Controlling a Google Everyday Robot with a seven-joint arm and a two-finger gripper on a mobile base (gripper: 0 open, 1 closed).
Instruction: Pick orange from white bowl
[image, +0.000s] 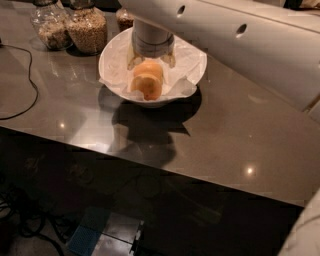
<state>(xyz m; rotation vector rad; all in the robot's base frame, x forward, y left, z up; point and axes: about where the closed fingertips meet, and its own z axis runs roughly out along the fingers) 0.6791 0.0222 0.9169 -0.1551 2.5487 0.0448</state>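
Camera view, the only one: gripper (151, 62) is down inside the white bowl (113, 59), coming in from above on the arm (235, 37). The orange (147, 81) sits directly under and just in front of it, on the crinkled paper liner (189, 59). The gripper is open, not closed on the fruit, though I can't tell how wide. Risks as I read them: (1) round, dull-skinned fruit; if the grip lands high on the crown instead of across the widest part, it likely squirts out forward, away from the wrist, and rolls in the bowl or over the near rim onto the countertop (240, 135). (2) The liner is loose and bunched to the gripper's right and in front; pinch a fold together with the fruit and the paper lifts too, possibly dragging the bowl. (3) The bowl isn't held down, so side load from an off-centre close could slide or tip it. (4) Clearance: grain jars (88, 29) stand near, to the gripper's left and behind, with a third jar (125, 17) just behind the bowl; a sideways retreat could clip them. Straight up looks safest. Cable (27, 75) is well off to the left, not a concern unless the fruit rolls that way. Verify contact before lifting.
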